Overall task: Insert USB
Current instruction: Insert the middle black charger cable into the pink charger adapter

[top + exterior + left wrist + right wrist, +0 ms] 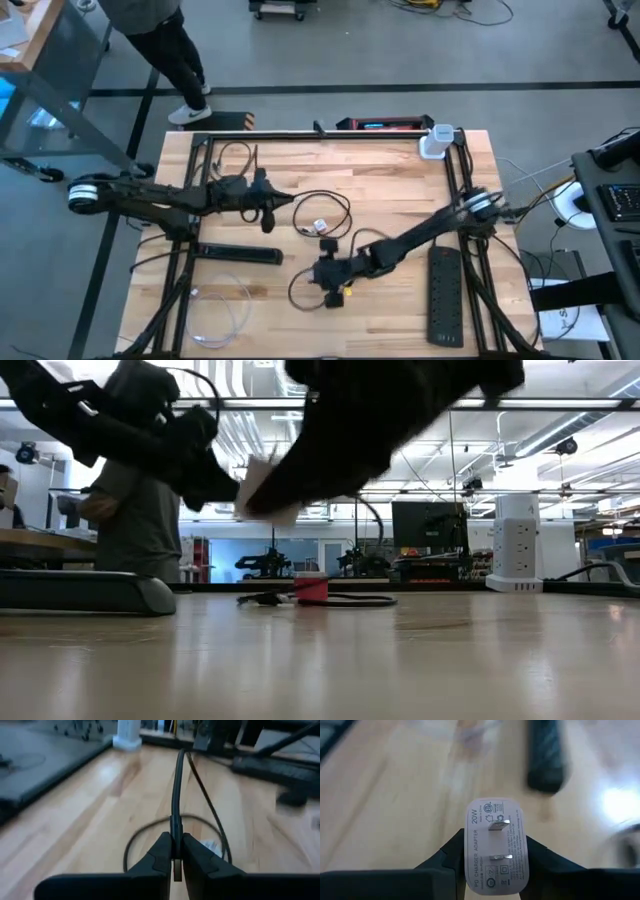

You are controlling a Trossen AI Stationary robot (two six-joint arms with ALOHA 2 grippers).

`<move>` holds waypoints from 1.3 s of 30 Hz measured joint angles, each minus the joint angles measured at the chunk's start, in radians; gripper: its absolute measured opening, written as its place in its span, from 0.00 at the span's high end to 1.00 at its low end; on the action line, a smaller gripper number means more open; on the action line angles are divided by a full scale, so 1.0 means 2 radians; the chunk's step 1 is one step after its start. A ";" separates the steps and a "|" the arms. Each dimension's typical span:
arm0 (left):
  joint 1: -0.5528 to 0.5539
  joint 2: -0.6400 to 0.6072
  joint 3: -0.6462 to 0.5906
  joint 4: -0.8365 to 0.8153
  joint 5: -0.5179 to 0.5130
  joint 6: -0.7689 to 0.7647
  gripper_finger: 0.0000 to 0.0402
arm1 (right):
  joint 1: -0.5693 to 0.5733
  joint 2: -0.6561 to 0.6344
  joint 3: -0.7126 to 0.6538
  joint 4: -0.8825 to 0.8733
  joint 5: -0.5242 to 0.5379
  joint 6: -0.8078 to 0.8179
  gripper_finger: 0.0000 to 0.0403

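Wood table (400,190) | left pincer (174,851) clenched on cable (176,795) | right pincer (495,857) grasping charger (496,845) (prongs outward)

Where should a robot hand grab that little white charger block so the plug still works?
By its two flat side faces, as the right hand does: fingers come from behind and clamp the charger across its width, leaving the pronged face clear. The USB end isn't visible here.
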State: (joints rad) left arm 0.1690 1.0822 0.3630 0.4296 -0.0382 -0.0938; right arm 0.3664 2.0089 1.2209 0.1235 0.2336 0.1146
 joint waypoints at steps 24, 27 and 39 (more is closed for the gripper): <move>0.000 -0.025 0.016 0.007 0.011 0.046 0.97 | -0.007 -0.016 0.007 -0.088 0.027 0.027 0.54; -0.001 -0.020 0.016 0.004 0.034 0.036 0.97 | -0.007 -0.032 0.007 -0.096 0.028 0.006 0.48; -0.032 0.006 0.016 0.002 0.107 -0.027 0.97 | 0.022 -0.093 0.028 -0.087 0.057 -0.120 0.40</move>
State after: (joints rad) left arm 0.1060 1.0949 0.3943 0.4346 0.1755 -0.1481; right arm 0.4112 1.8221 1.2774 -0.0509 0.3473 -0.1251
